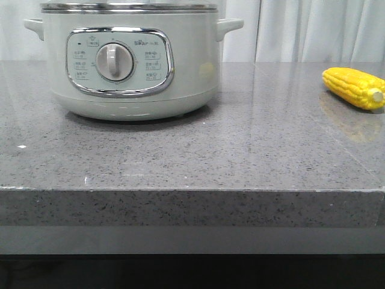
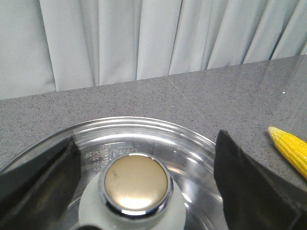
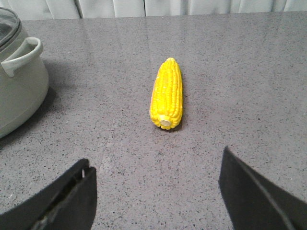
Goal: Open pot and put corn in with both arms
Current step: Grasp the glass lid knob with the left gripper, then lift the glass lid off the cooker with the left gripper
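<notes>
Pot stands lidded on the grey tabletop, with the corn lying flat well apart from it, beyond its right handle. I see my left tool spread wide over the lid knob, fingers either side, not touching. My right tool is spread too, well back from the corn and high above the table, holding nothing.

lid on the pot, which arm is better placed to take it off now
Left. Its open hand straddles the lid knob. The right hand, also open, faces the corn lying beside the pot.
</notes>
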Robot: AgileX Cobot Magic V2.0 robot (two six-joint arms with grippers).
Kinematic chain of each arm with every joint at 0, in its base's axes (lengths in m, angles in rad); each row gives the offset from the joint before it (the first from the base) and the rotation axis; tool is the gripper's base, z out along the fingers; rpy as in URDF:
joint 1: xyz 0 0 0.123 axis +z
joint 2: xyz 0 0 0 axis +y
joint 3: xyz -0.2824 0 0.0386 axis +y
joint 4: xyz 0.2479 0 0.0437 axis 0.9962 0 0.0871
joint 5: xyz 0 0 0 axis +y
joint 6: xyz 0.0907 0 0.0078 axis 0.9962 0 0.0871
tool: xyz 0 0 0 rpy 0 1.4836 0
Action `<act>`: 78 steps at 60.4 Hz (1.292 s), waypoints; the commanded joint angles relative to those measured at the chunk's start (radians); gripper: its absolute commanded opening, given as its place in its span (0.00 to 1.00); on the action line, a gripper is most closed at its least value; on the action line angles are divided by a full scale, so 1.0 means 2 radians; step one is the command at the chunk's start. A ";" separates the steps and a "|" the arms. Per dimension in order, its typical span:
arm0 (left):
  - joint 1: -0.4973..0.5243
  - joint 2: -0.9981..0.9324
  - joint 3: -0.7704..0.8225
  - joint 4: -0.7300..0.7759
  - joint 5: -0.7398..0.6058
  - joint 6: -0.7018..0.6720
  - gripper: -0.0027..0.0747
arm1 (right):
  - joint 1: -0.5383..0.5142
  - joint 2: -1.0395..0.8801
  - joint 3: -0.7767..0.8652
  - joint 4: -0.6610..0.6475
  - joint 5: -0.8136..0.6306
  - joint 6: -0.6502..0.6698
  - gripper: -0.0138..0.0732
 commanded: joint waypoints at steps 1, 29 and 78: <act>-0.002 -0.001 -0.027 -0.004 -0.034 -0.004 0.76 | -0.003 0.005 -0.019 0.000 -0.034 -0.006 0.79; 0.001 0.033 -0.033 -0.004 -0.045 -0.004 0.53 | -0.003 0.005 -0.019 0.000 -0.036 -0.006 0.79; 0.001 -0.022 -0.189 0.010 0.049 -0.004 0.33 | -0.003 0.005 -0.019 0.000 -0.036 -0.006 0.79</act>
